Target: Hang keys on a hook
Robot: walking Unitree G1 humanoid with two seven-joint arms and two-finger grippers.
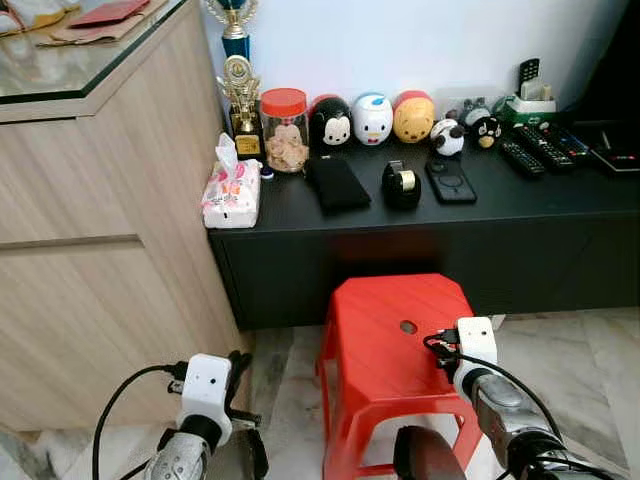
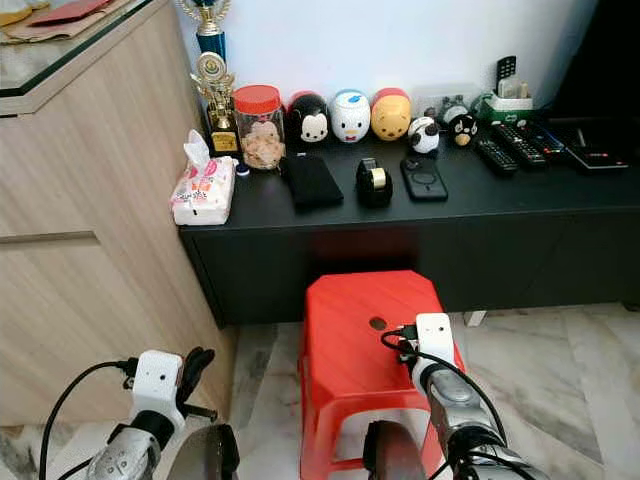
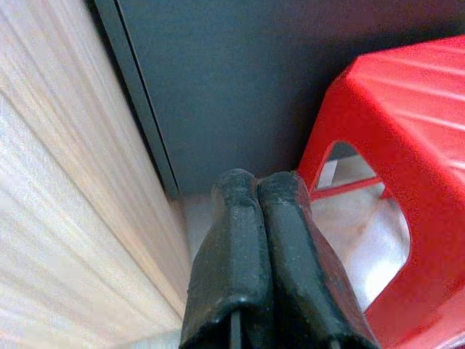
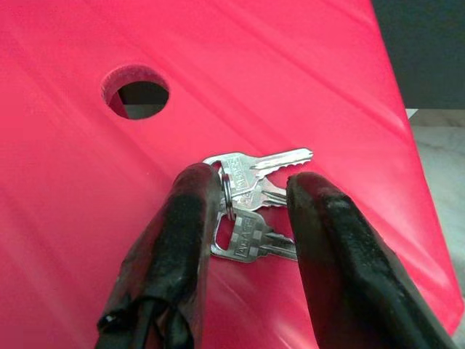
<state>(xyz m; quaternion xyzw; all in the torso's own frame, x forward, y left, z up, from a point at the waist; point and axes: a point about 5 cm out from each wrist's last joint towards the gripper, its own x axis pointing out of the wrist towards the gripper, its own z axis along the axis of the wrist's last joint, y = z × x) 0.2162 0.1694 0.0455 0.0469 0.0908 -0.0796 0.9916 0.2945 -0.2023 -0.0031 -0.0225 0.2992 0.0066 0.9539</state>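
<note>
A small bunch of silver keys (image 4: 265, 161) on a ring lies flat on the top of a red plastic stool (image 1: 385, 335), not far from the stool's round hole (image 4: 136, 91). My right gripper (image 4: 253, 190) is down over the stool and open, one black finger on each side of the keys; one finger (image 4: 190, 211) touches the key ring. My left gripper (image 3: 258, 187) is shut on nothing, well above the floor between the wooden cabinet and the stool.
Behind the stool stands a low black cabinet (image 1: 560, 215) carrying round toy figures, a red-lidded jar (image 1: 285, 130), a trophy (image 1: 240, 95), a tissue pack (image 1: 231, 190), a tape dispenser and remotes. A tall wooden cabinet (image 1: 90, 260) stands at the left. The floor is marble tile.
</note>
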